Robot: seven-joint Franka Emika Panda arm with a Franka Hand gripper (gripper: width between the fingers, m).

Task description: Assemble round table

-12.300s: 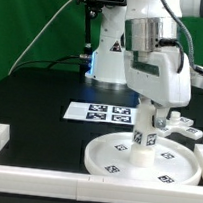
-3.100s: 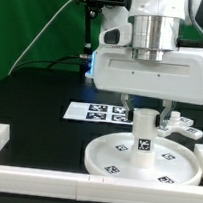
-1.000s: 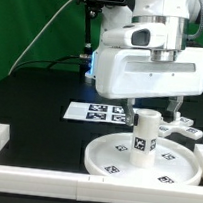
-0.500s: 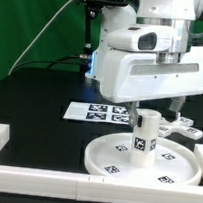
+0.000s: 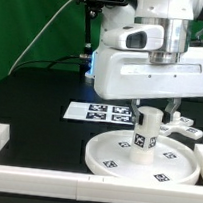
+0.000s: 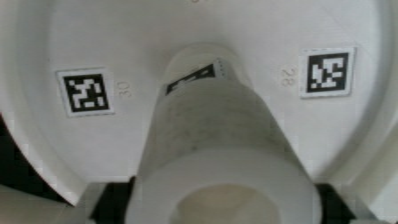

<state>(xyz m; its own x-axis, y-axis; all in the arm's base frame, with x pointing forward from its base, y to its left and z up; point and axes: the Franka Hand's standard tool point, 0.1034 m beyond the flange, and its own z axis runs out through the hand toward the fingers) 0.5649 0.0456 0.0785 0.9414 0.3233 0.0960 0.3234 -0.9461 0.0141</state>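
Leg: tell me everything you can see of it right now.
The leg is a short, thick white cylinder, plastic by its look, with a black-and-white tag on its side. It stands upright at the middle of the disc, base on its surface. The jaws of the gripper grip its top from both sides. Its upper end seems to have a recess.

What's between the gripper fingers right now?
The cylinder leg, upright on the round disc; the wrist view shows the gripper clamped on both its sides.
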